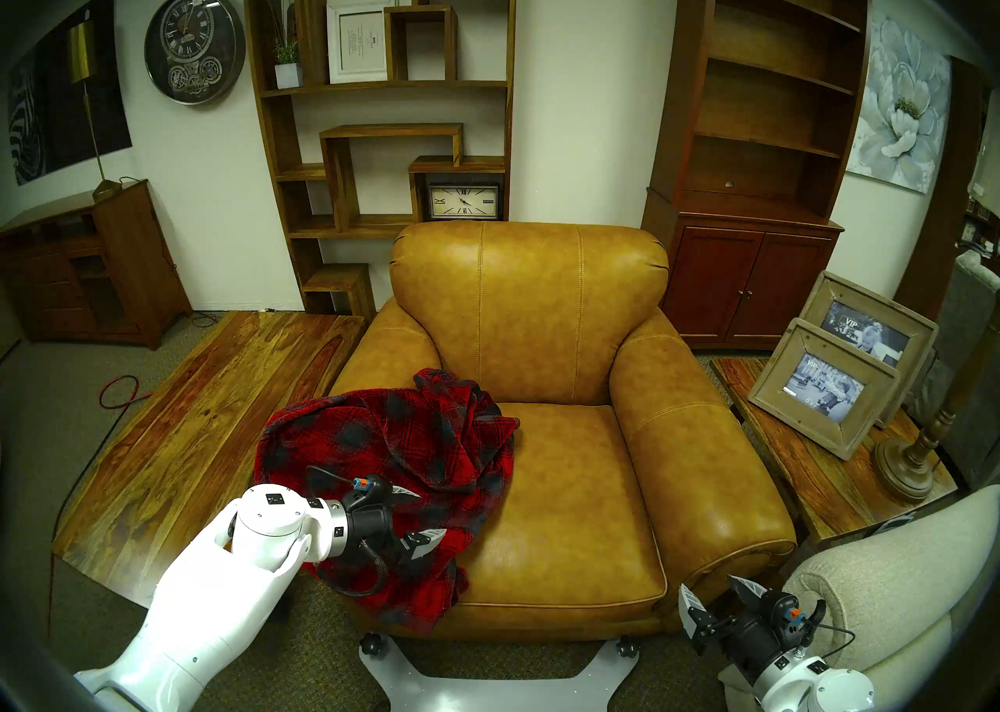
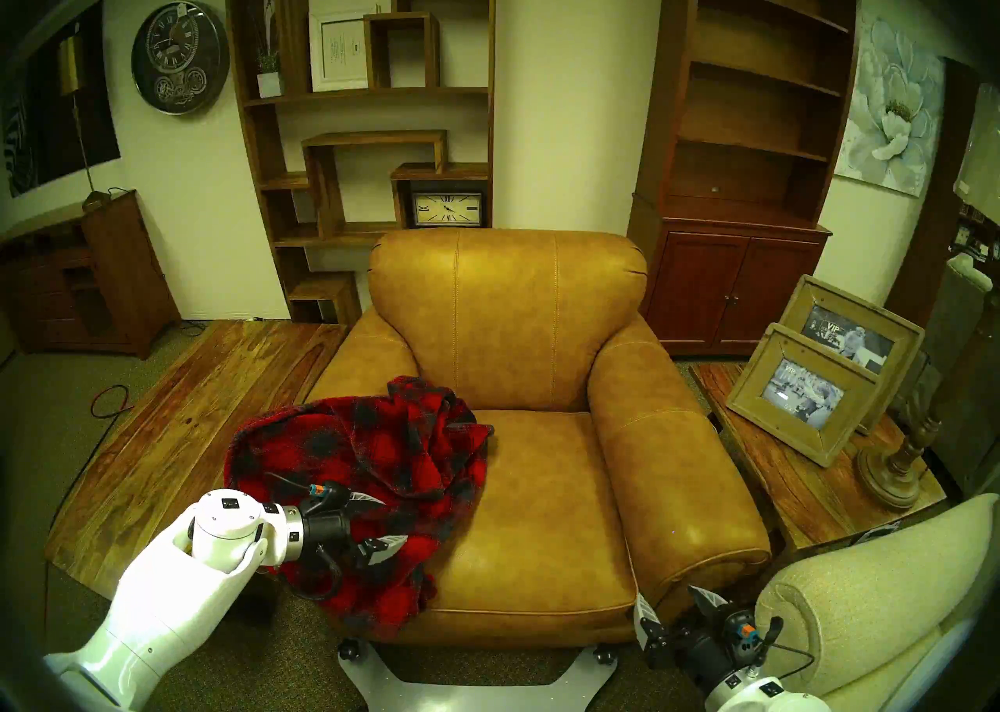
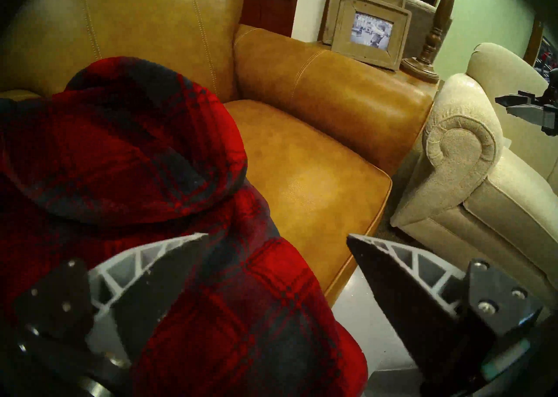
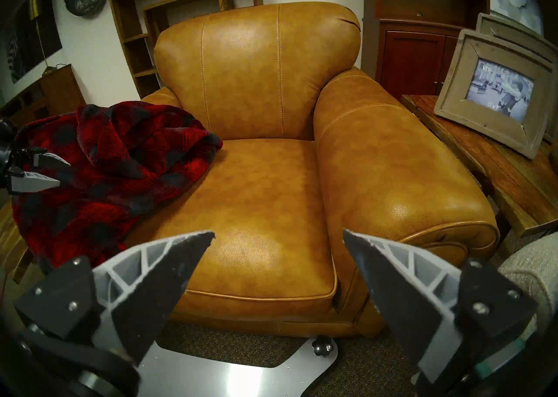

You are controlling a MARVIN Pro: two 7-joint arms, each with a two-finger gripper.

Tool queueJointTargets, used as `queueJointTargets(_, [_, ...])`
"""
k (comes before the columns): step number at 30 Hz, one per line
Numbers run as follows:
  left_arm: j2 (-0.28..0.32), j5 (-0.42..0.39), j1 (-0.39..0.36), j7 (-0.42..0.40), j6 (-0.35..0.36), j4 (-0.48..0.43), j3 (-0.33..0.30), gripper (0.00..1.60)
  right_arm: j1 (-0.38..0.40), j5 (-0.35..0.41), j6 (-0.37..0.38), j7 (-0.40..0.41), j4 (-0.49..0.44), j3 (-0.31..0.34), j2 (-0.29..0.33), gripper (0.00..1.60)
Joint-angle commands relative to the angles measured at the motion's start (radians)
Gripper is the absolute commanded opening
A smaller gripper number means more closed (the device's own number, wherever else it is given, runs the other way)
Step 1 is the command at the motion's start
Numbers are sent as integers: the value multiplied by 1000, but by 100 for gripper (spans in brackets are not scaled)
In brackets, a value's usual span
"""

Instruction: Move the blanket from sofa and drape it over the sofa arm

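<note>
The red and dark plaid blanket (image 1: 389,440) (image 2: 357,451) lies bunched over the sofa arm (image 1: 389,348), the left-hand armrest of the caramel-tan leather sofa (image 1: 568,478). One edge spills onto the seat cushion and a flap hangs down the front. My left gripper (image 1: 433,513) (image 3: 277,236) is open and empty just above the blanket's front part (image 3: 120,161). My right gripper (image 1: 706,582) (image 4: 278,232) is open and empty, low in front of the sofa's right-hand armrest. The blanket also shows in the right wrist view (image 4: 99,161).
A low wooden table (image 1: 189,424) stands left of the sofa. On the right, a side table (image 1: 801,456) carries two picture frames (image 1: 828,386) and a lamp base (image 1: 909,467). A cream fabric seat (image 1: 866,575) is beside my right arm. Bookshelves stand behind.
</note>
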Motion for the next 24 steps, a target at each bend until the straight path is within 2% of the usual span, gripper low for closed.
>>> queueJointTargets(1, [-20,-1,69,61,-52,-80,-31,160,3,1,-2,3,-12,-2,1,160])
queueJointTargets(13, [-62,10,178,177,-125,-167,-43,160,7,-2,-3,6,-6,0,-3,160])
queueJointTargets(24, [-98,4,291,316,-178,-213,-105,160,11,-5,-3,9,-4,1,-6,160])
